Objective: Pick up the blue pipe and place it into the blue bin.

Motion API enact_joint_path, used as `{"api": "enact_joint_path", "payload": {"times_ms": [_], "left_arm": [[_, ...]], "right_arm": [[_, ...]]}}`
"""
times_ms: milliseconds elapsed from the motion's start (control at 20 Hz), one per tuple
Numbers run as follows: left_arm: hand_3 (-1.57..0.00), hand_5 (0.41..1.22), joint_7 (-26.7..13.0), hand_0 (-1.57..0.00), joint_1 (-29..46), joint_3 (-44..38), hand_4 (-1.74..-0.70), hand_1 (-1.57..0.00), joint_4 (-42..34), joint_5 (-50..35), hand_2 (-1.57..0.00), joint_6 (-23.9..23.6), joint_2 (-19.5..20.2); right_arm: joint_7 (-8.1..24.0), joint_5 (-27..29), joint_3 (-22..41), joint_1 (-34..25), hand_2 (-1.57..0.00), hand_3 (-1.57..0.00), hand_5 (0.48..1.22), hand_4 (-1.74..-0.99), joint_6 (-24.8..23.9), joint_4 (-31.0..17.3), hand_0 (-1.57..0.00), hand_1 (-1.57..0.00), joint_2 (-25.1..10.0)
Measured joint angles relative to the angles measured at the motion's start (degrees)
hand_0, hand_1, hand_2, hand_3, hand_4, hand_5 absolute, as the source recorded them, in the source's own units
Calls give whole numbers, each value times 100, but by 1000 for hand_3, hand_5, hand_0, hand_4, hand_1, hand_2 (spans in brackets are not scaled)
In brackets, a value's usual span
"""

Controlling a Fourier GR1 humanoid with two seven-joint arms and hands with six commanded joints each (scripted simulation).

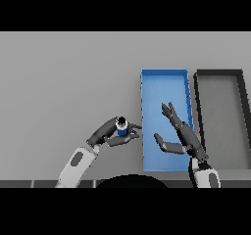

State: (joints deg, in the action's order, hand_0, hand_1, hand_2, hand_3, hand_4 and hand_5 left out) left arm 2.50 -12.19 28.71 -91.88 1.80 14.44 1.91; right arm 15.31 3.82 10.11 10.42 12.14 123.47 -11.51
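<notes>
The blue pipe (121,127) is a short blue cylinder with a dark open top, held upright just left of the blue bin (164,77). My left hand (112,133) is shut on it, fingers and thumb curled round its sides. The bin is a long blue tray in the middle right of the table. Over the near half of the bin hovers my right hand (180,131), open, fingers straight and pointing up-left, thumb spread to the left, holding nothing.
A dark grey bin (242,112) of similar size stands right beside the blue one, on its right. The grey table (63,82) stretches to the left and far side.
</notes>
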Motion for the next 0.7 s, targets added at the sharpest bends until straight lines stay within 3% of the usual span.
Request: {"api": "enact_joint_path", "payload": {"times_ms": [100, 250, 500, 600, 700], "left_arm": [[-1571, 1221, -71, -1571, -52, -68, -1467, -1571, -6, 31, -1571, 8, -20], [-1571, 1221, -91, -1571, -86, -142, -1467, -1571, 24, 115, -1571, 57, -14], [-1571, 1221, 168, -1571, -48, -221, -1464, -1571, 105, 145, -1571, 216, -105], [-1571, 1221, 48, -1571, -117, -287, -1465, -1571, 144, 111, -1571, 261, -200], [-1571, 1221, -68, -1571, -96, -316, -1469, -1571, 209, 43, -1571, 393, -275]], "right_arm": [[399, 22, 127, -562, -81, 1, 558, -1281, 134, 57, 1, -4, -190], [870, 24, 478, -1298, -44, 1, 559, -1298, 252, 4, 1, -2, -201], [1358, 286, 842, -2217, -46, 1, 555, -1268, 491, -330, 1, 0, -37], [1317, 300, 988, -2557, -52, 1, 551, -1242, 557, -359, 1, -2, 24], [1473, 311, 1087, -2934, -66, 1, 540, -1223, 548, -380, -7, -16, 89]]}}
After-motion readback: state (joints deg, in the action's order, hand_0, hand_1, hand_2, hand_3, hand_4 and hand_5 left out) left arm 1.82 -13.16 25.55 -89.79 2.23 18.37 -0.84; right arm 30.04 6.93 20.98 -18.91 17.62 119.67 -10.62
